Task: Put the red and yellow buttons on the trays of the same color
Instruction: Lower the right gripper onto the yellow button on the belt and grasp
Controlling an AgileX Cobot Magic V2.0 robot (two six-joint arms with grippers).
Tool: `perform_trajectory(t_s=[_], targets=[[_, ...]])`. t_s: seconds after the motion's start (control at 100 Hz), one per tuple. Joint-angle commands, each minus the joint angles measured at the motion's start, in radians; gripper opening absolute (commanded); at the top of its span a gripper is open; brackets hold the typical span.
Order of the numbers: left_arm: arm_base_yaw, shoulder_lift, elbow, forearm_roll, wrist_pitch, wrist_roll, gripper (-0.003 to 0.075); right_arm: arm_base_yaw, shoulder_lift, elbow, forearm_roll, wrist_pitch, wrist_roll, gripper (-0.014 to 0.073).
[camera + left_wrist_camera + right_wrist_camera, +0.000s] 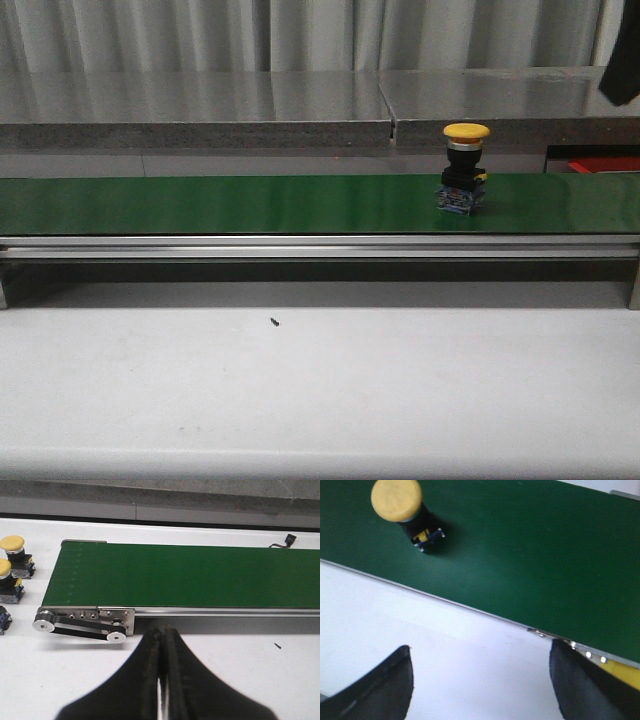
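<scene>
A yellow button [465, 168] stands upright on the long green belt [250, 204], toward its right end and near the front edge. Lots of bare belt lies to its left. The white tabletop [320, 390] in front is wide and open, with only a tiny black speck [273, 321] on it.

My right gripper [480, 680] is spread wide over the tabletop, just beside the belt's edge; the button sits apart from it. My left gripper [162, 680] is pressed together, holding nothing, near the belt's end roller [44, 625].

Only my left wrist view shows two more yellow buttons [12, 550] on the tabletop past that end. A bit of red tray [600, 165] peeks out behind the belt in the front view.
</scene>
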Motion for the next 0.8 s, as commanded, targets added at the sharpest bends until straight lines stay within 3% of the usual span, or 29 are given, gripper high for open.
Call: perform_trajectory(t_s=[0.0, 0.35, 0.72, 0.79], targets=[[-0.006, 0.004, -0.028, -0.015, -0.067, -0.003, -0.0019, 0.031, 0.022, -0.036, 0.006, -0.076, -0.011, 0.0563], [-0.006, 0.004, -0.028, -0.015, -0.067, -0.003, -0.0019, 0.108, 0.222, -0.194, 0.006, -0.078, -0.018, 0.0563], [-0.006, 0.004, -0.028, -0.015, -0.067, -0.003, -0.0019, 0.109, 0.363, -0.358, 0.006, -0.067, -0.018, 0.0561], [-0.006, 0.004, -0.028, -0.015, -0.067, -0.003, -0.0019, 0.107, 0.38, -0.359, 0.006, -0.055, -0.014, 0.0524]])
